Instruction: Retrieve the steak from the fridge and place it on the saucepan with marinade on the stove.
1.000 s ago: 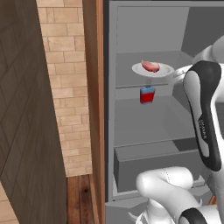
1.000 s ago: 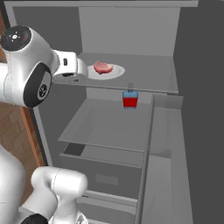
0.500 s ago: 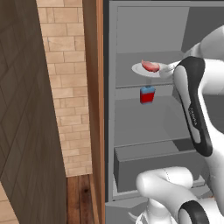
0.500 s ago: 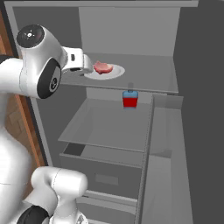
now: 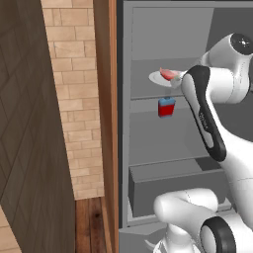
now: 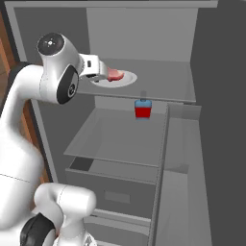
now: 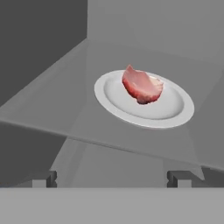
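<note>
One steak [image 7: 141, 85] ahead (jaws wide)

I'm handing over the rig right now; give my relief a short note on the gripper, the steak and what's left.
Gripper: open, empty, short of the plate.
Steak: lies on the white plate on the upper shelf of the open fridge; red bottle on the shelf below.
Done: fridge open, arm at the shelf.
Left: grasp the steak, lift it out, carry it to the saucepan on the stove.
</note>
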Available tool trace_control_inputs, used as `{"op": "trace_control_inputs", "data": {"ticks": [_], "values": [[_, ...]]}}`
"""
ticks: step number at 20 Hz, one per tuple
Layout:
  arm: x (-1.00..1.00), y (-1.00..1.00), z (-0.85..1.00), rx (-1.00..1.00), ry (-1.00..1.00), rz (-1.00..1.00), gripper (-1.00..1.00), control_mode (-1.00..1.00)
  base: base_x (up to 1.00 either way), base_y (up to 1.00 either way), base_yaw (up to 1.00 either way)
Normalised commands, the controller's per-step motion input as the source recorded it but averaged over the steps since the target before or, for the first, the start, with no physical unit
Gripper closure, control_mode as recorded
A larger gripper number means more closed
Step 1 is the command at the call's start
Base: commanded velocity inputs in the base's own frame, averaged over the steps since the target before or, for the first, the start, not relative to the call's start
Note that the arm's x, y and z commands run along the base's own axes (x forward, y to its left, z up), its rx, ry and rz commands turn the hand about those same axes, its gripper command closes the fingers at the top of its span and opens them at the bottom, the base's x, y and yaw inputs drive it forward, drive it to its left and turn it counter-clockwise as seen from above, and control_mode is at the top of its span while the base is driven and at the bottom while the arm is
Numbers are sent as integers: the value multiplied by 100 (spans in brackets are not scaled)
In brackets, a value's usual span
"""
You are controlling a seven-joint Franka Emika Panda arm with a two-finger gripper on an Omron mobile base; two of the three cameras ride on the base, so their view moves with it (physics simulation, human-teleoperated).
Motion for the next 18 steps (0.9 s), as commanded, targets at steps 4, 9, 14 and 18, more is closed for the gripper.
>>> {"op": "trace_control_inputs", "data": {"ticks": [4,9,14,18], "values": [[41,0,-1,0,0,-1,-100,-100,0,0,0],[29,-1,0,0,0,-4,-100,-100,0,0,0],[23,-5,0,0,-1,-6,-100,-100,0,0,0],[20,-3,0,0,0,-1,-100,-100,0,0,0]]}}
